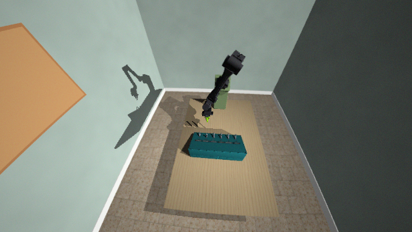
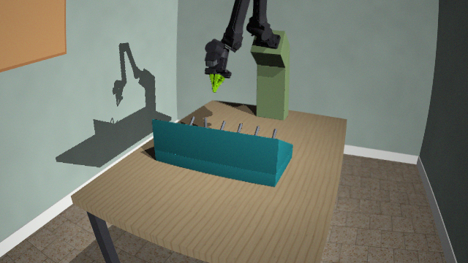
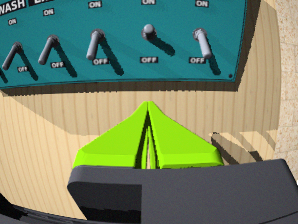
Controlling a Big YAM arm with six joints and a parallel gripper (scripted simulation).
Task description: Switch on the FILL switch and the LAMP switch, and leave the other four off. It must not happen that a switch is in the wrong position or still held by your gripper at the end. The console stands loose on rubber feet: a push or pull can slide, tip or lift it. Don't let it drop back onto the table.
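With the teal console point(image 1: 217, 146) point(image 2: 216, 146) point(image 3: 125, 45) as landmark, the pincer point(image 1: 207, 119) point(image 2: 215, 91) point(image 3: 148, 109), closed on nothing, hangs above the bench point(image 1: 222, 187) point(image 2: 219, 204) point(image 3: 50, 150) on its lever side, clear of it. The top view shows six levers on the console and bare bench all around; the wrist view shows only five, with ON and OFF labels that the exterior view hides.

Switch labels cut off up top.
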